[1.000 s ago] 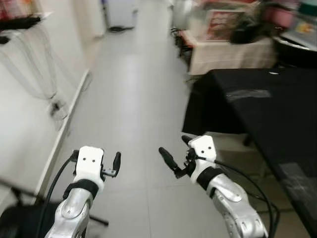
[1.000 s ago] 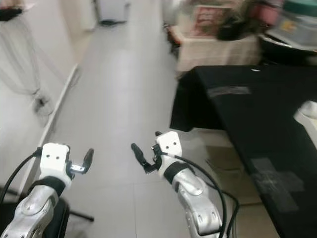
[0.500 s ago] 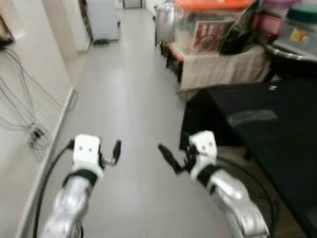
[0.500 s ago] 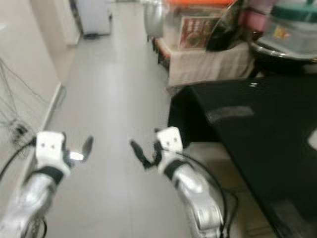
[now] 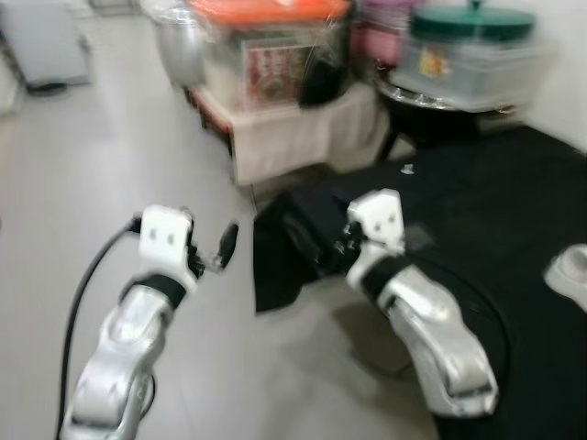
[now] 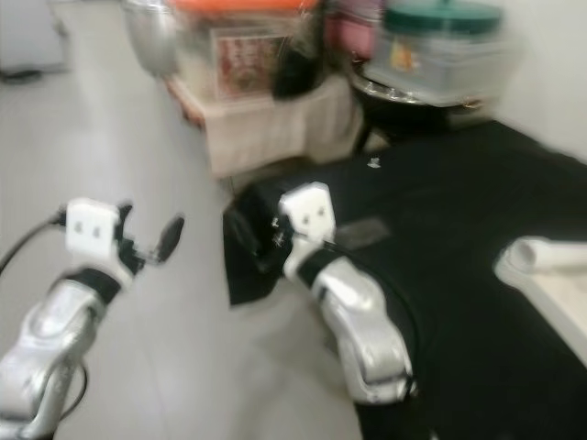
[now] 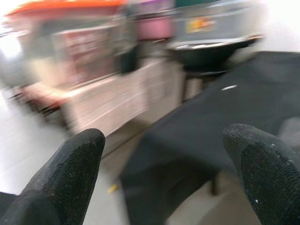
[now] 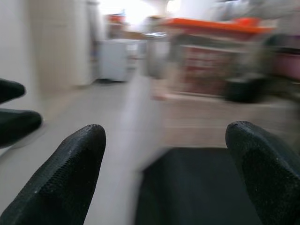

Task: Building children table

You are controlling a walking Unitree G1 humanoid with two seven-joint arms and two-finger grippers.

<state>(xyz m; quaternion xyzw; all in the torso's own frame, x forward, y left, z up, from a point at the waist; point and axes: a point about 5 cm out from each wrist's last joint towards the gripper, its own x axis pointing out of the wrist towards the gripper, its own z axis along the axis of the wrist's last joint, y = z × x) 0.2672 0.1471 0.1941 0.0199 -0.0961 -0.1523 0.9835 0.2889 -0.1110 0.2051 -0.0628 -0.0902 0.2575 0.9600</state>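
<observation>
The views are blurred. My left gripper (image 5: 216,253) is held out at chest height over the grey floor, open and empty; its wrist view shows both black fingertips (image 7: 77,161) wide apart. My right gripper (image 5: 310,246) hovers at the near corner of a table draped in black cloth (image 5: 514,183), also open with nothing between its fingers (image 8: 77,159). A white rounded part (image 5: 570,272) lies on the black cloth at the far right, beside a pale flat piece (image 6: 559,298).
Behind the black table stands a low table with a cream cloth (image 5: 303,124) carrying an orange-lidded clear box (image 5: 266,46), with a green-lidded tub (image 5: 468,50) to its right. A metal pot (image 5: 174,41) sits at the back. Open grey floor (image 5: 83,174) lies to my left.
The whole picture has swung, so the camera turned right: the black table and storage boxes now sit in the centre. Both arms have risen a little and turned, grippers still open.
</observation>
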